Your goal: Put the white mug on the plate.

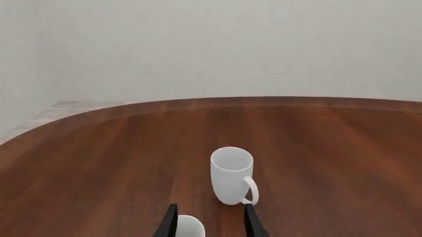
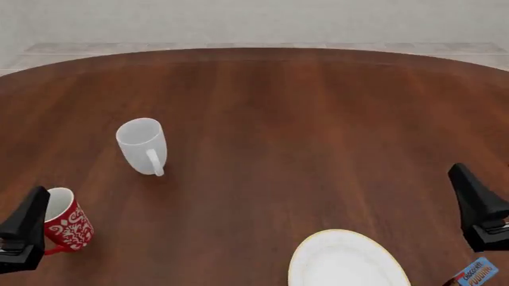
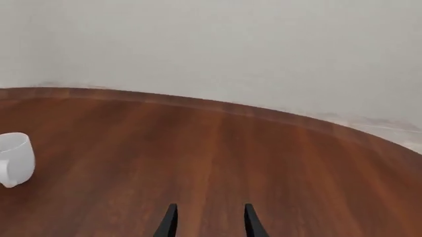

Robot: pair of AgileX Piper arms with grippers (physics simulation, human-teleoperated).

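Table (image 2: 318,137): broad dark wood top with a curved far edge, carrying everything here.
Plate (image 2: 347,260): white with a thin gold rim, at the near edge toward the right, partly cut off by the front view; nothing rests on it.
White mug (image 2: 142,145): upright on the table's left half, handle turned toward the arms, well apart from the plate.
Red mug (image 2: 67,226): floral pattern, near left, just beside the left gripper.
Left gripper (image 1: 209,220): fingers apart and empty, the red mug's rim showing between them from above.
Right gripper (image 3: 209,220): fingers apart, holding nothing, over bare wood.
Blue packet (image 2: 476,272): near right corner, lettering only partly readable.
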